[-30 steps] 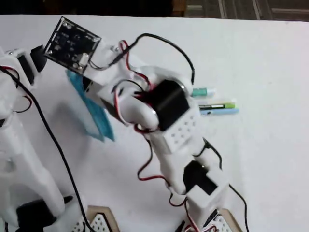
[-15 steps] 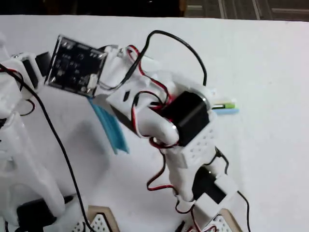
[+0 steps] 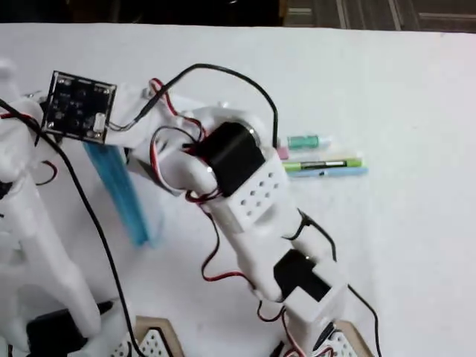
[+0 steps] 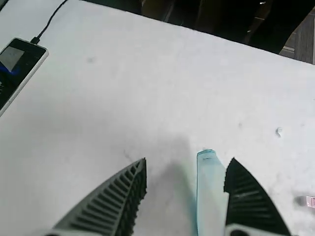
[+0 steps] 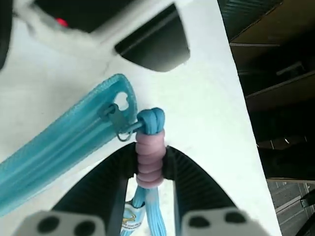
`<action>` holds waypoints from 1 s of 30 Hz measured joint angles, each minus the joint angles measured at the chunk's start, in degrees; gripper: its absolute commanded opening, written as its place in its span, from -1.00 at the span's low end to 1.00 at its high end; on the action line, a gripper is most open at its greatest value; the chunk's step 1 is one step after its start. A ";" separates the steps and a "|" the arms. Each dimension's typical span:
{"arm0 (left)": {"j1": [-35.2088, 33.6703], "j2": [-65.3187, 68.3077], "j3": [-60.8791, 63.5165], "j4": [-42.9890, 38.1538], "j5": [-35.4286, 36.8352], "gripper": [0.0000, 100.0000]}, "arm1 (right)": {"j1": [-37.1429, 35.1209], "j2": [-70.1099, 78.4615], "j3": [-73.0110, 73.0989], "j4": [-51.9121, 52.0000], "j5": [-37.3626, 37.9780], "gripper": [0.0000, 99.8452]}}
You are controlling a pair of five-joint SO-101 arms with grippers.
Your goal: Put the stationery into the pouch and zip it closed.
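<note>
We are judging the task as barely under way. The pens [image 3: 327,165] are lying loose between the middle and the right edge of the table [image 3: 401,89], well apart from the pouch [image 3: 123,193], which is standing on its edge toward the table's left edge. In the right wrist view, the right gripper [image 5: 150,153] is pinching the pink beaded pull [image 5: 149,169] tied to the zip slider [image 5: 115,120], which is sitting at one end of the pouch. We cannot tell whether that end means open or closed. The left gripper [image 4: 187,167] is spread wide, near that same end of the pouch. Loading the pens and closing the zip are remaining.
</note>
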 measured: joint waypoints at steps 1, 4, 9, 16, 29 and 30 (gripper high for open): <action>-0.18 0.00 0.00 0.00 0.00 -0.46 | 0.00 0.00 0.00 0.00 0.00 -0.96; -1.76 0.00 0.00 0.00 -1.05 -0.46 | 0.70 0.00 0.00 0.00 0.00 -0.96; -2.20 0.00 0.00 0.00 -7.38 -0.46 | 1.85 0.00 0.00 0.00 0.00 -0.96; 0.53 -5.45 0.18 0.00 -14.68 -0.46 | 1.67 0.00 0.00 0.00 0.00 -0.96; 5.45 -3.78 2.20 -0.09 -16.35 -0.46 | 1.58 0.00 0.00 0.00 0.00 -0.96; 5.45 -3.60 2.99 -0.18 -16.35 -0.46 | 1.58 0.00 0.00 0.00 -0.18 -0.96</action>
